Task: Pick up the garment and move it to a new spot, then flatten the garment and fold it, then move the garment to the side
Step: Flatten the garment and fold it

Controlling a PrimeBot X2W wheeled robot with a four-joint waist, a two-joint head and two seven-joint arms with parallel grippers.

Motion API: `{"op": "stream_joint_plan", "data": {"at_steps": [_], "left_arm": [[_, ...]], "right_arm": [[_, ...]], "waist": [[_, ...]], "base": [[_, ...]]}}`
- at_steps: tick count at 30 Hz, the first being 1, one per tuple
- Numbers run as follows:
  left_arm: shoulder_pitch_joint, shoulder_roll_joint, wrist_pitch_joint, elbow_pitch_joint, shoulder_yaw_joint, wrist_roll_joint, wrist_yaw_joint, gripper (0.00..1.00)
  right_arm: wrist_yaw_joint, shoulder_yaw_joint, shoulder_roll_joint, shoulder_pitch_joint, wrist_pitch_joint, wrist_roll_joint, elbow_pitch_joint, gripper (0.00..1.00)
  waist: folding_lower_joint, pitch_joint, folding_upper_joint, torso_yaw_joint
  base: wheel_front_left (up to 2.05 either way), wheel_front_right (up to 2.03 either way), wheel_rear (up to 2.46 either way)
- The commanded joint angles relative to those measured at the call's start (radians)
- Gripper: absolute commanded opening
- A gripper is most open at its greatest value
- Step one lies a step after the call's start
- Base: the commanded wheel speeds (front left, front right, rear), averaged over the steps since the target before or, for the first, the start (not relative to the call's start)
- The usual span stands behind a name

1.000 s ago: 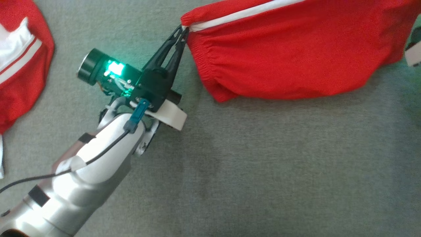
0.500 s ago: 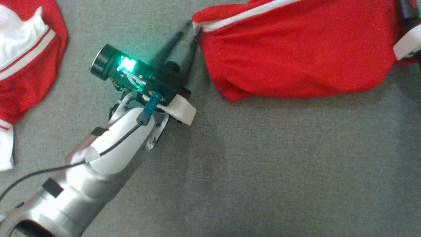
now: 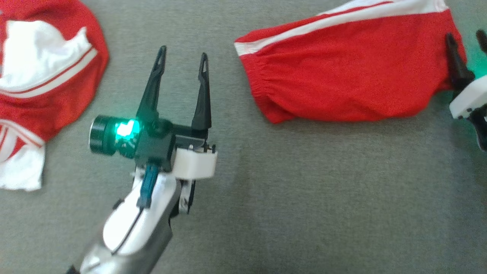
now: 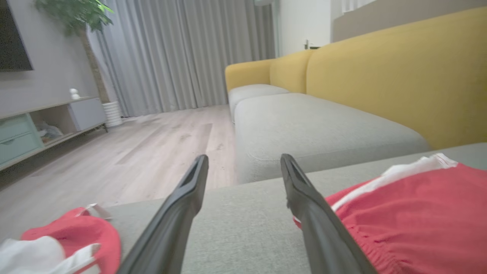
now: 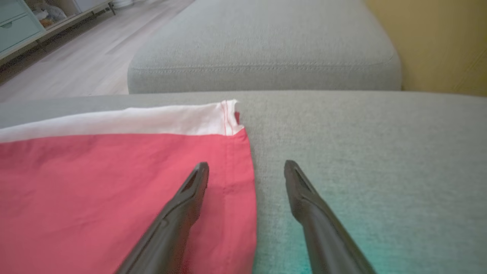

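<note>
A red garment (image 3: 350,85) with a white side stripe lies folded flat on the grey cushion at the upper right; its elastic waistband faces left. My left gripper (image 3: 183,56) stands open to the left of the waistband, clear of the cloth, fingers empty. In the left wrist view the garment (image 4: 411,213) lies just right of the open left gripper (image 4: 243,163). My right gripper (image 3: 465,39) is open at the garment's right edge. In the right wrist view its left finger hovers over the garment's red hem (image 5: 125,182), and the open right gripper (image 5: 246,167) holds nothing.
A second red and white garment (image 3: 42,91) lies crumpled at the left edge of the cushion. The grey cushion (image 3: 304,198) stretches bare toward the front. A yellow sofa back (image 4: 399,68), another seat cushion and a wooden floor (image 4: 133,152) lie beyond.
Both grippers have opened and let go of the garment, which now lies flat. My left gripper has drawn back to the left, away from the waistband corner. The head camera has shifted too.
</note>
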Motion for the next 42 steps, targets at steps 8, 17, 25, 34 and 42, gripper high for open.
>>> {"op": "stream_joint_plan", "data": {"at_steps": [8, 17, 25, 34, 42], "left_arm": [[0.163, -0.042, -0.005, -0.207, 0.12, 0.186, 0.05, 1.0], [0.252, -0.064, -0.005, -0.194, 0.154, 0.209, 0.005, 1.0], [0.267, -0.066, -0.005, -0.174, 0.186, 0.231, -0.046, 1.0], [0.268, -0.068, -0.005, -0.139, 0.181, 0.236, -0.113, 1.0], [0.28, -0.082, -0.005, -0.089, 0.187, 0.229, -0.157, 1.0]], "right_arm": [[-0.001, 0.01, 0.003, 0.063, 0.105, 0.153, 0.071, 0.79], [-0.001, 0.066, -0.026, 0.078, 0.08, 0.217, 0.043, 0.0], [-0.001, 0.096, -0.081, 0.09, 0.022, 0.245, 0.057, 0.0], [-0.001, 0.088, -0.155, 0.053, -0.059, 0.247, 0.059, 0.0], [-0.001, 0.149, -0.09, -0.027, -0.076, 0.188, -0.108, 0.0]], "waist": [[0.0002, -0.043, -0.0001, 0.089], [0.0002, -0.074, -0.0001, 0.055], [0.0002, -0.082, -0.0001, -0.033], [0.0002, -0.084, -0.0001, -0.093], [0.0002, -0.118, -0.0001, -0.104]], "base": [[0.0, 0.0, 0.0], [0.0, 0.0, 0.0], [0.0, 0.0, 0.0], [0.0, 0.0, 0.0], [0.0, 0.0, 0.0]]}}
